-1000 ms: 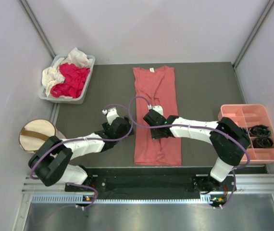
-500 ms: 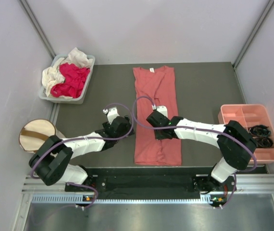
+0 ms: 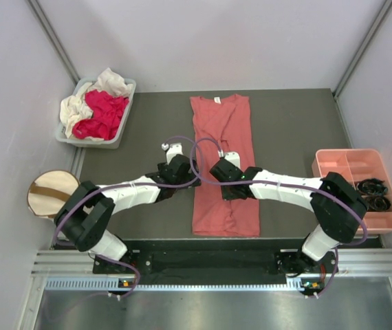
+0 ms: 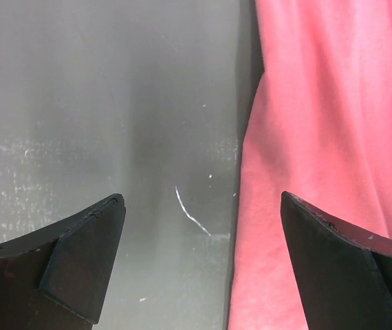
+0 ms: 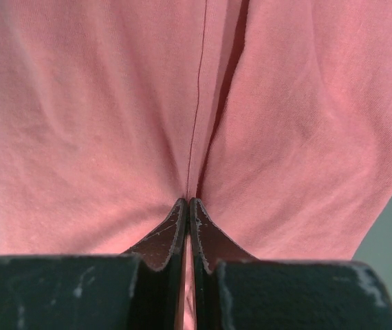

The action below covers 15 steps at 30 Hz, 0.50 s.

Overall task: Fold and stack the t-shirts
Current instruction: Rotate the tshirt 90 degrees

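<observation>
We had the salmon shirt (image 3: pixel 220 124) narrowed into a strip running twelve to six, with cross-folds left. Our right gripper (image 5: pixel 188 206) pressed on it, tips together; our left gripper (image 4: pixel 203 227) gaped at its nine-o'clock edge. The magenta shirt (image 3: pixel 103 113) and cream shirt (image 3: pixel 72 110) lay crumpled in the bin (image 3: pixel 124 120) at ten o'clock.

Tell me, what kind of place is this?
Probably a robot lab booth, not a home: plain walls box in a dark table, two robot arms are bolted at its edge, and a bin of shirts waits.

Open table (image 3: pixel 285 124) beyond the right arm (image 3: pixel 278 187), between salmon-pink shirt (image 3: pixel 223 124) and tray (image 3: pixel 347 152)
</observation>
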Each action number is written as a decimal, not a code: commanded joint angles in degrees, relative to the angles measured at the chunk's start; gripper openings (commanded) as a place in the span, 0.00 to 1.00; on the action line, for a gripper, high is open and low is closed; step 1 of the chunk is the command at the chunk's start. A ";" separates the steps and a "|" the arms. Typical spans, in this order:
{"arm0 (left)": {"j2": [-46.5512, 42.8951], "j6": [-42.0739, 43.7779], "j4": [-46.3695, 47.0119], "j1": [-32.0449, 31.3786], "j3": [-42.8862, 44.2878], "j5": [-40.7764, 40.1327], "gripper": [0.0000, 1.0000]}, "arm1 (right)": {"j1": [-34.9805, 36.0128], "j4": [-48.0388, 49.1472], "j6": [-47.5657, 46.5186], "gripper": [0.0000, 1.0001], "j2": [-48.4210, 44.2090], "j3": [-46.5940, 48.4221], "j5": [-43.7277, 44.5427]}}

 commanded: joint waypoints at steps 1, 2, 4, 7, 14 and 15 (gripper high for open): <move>2.92 2.54 1.69 -0.14 2.08 0.54 0.99 | 0.84 0.06 0.98 0.00 -1.72 -0.59 0.49; 3.80 2.72 1.69 -0.14 2.60 0.46 0.99 | 0.84 0.06 0.98 0.00 -1.72 -0.59 0.49; 6.34 3.07 0.55 -0.23 3.83 -0.16 0.99 | 0.84 0.15 0.89 0.00 -1.72 -0.59 0.40; 8.90 3.42 -0.07 -0.66 3.84 -0.86 0.99 | 0.84 0.50 0.89 0.00 -1.72 -0.68 0.22; 13.47 2.37 -1.72 -3.38 3.31 -4.63 0.99 | 0.92 0.41 1.24 0.00 -1.72 -1.21 0.31; 13.91 2.11 -2.43 -3.74 3.49 -5.43 0.99 | 0.84 0.33 1.24 0.00 -1.81 -1.30 0.40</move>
